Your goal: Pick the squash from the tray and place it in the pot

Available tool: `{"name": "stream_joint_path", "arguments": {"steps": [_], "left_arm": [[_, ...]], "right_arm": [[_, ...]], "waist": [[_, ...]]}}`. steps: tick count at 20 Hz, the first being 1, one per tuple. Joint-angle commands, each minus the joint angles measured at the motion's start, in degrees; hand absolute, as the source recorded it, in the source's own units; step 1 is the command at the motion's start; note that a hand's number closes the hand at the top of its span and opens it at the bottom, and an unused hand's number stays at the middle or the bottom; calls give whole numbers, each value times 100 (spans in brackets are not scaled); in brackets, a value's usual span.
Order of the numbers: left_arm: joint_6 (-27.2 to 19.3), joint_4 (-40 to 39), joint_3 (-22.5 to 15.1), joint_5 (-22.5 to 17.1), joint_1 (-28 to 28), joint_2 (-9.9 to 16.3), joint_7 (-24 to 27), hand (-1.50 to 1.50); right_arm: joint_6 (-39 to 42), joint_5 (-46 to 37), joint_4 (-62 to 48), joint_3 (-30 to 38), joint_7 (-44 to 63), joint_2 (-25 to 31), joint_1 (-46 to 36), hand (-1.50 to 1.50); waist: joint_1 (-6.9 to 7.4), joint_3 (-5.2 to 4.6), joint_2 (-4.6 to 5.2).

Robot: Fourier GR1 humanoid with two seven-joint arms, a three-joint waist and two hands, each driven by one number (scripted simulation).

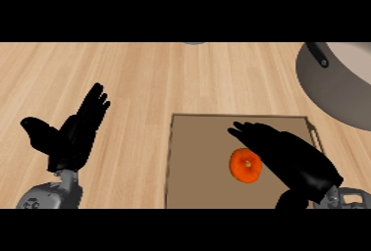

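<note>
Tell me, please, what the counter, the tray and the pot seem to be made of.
The counter looks like light wood with a matte finish: long plank lines and grain run across it. The tray is flat brown with a raised rim, perhaps wood or plastic; no grain shows. The pot looks like grey metal with a dull sheen, and its handle is dark.

At lower centre-right a round orange squash (pixel 246 165) lies on a flat brown rectangular tray (pixel 199 162), the black right hand (pixel 293 159) over it with fingers extended, a grey metal pot (pixel 337 86) at upper right, and the open left hand (pixel 72 135) resting at left.
</note>
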State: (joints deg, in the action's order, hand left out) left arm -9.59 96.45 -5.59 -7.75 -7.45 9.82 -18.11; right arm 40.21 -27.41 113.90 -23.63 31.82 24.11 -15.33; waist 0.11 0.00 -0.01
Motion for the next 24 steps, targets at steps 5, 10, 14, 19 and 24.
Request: {"name": "stream_joint_path", "arguments": {"steps": [5,10,14,19,24], "left_arm": [[40,181,59,206,-93,-87,-270,0],[385,-58,357,-34,-223,-28,-177,0],[358,292,322,58,163,-107,-210,0],[295,-15,116,339,218,-442,167,0],[354,629,199,261,232,-260,-477,0]], "right_arm": [[-172,-1081,-869,-358,-678,-343,48,-150],[-23,-1513,-1018,-395,-617,-468,92,-150],[323,-1710,-1016,-393,-476,-615,56,-150],[309,-2033,-1630,-285,-904,-785,-196,-150],[-209,-1942,-1762,-177,-1845,-611,199,150]], "waist": [[6,1,0],[-10,0,1],[-1,0,-4],[0,0,1],[18,3,-3]]}}
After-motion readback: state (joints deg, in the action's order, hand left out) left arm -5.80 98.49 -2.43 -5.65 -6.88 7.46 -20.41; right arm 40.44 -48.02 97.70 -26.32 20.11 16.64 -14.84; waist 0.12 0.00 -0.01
